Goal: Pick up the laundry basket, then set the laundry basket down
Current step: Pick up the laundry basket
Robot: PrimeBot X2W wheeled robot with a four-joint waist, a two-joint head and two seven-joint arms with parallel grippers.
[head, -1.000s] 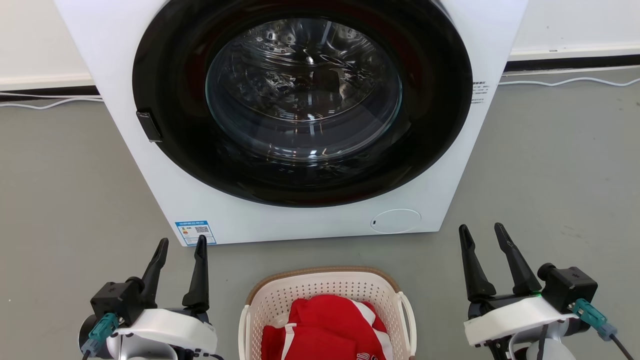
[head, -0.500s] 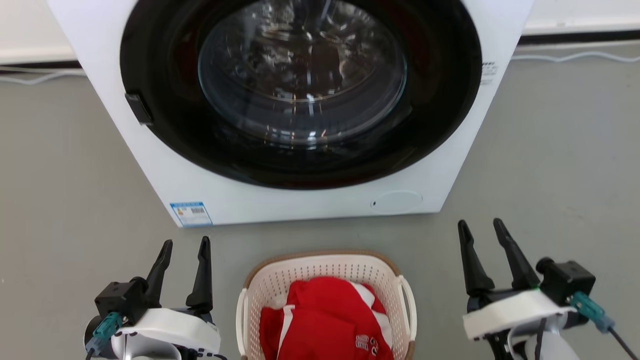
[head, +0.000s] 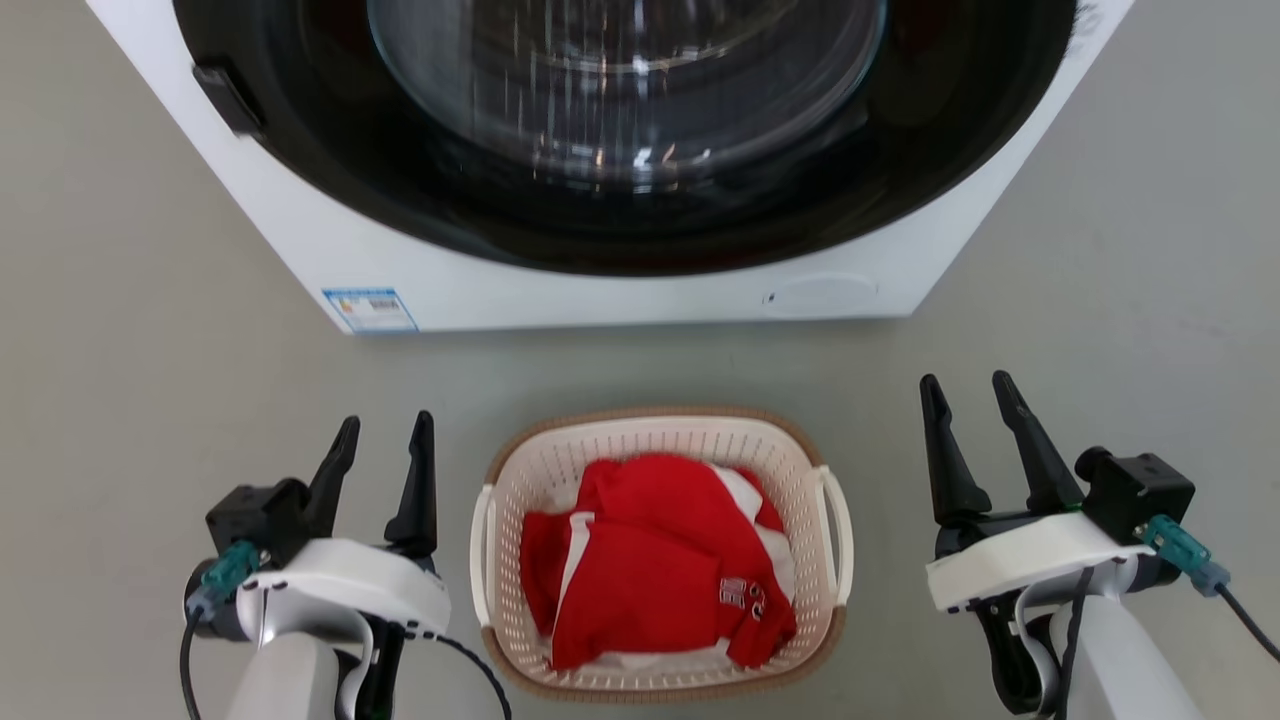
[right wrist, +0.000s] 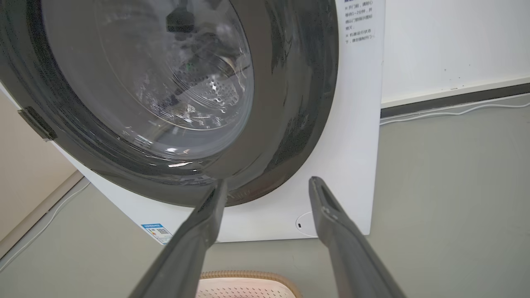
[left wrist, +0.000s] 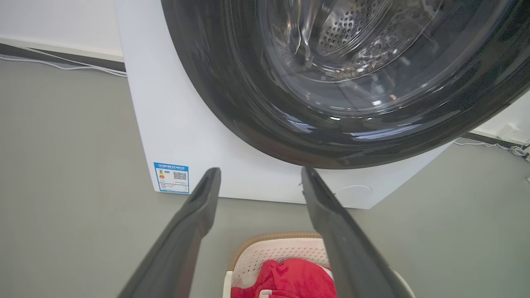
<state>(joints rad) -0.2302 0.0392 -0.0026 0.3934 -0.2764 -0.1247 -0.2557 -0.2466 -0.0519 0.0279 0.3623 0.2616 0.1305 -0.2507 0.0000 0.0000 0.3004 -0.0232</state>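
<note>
The laundry basket [head: 650,438] rests on the floor [head: 120,400] between the left gripper [head: 388,420] and the right gripper [head: 964,380], touching neither; both pairs of jaws stand apart, empty

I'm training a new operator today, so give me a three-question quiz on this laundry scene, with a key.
1. True or false: the left pincer is shut on a handle of the laundry basket.
2. What lies in the basket? A) a red garment B) blue towels C) nothing
3. Fill in: the basket stands on the floor, in front of the ___.

Key: 1 false, the left pincer is open and apart from the basket; 2 A; 3 washing machine.
</note>
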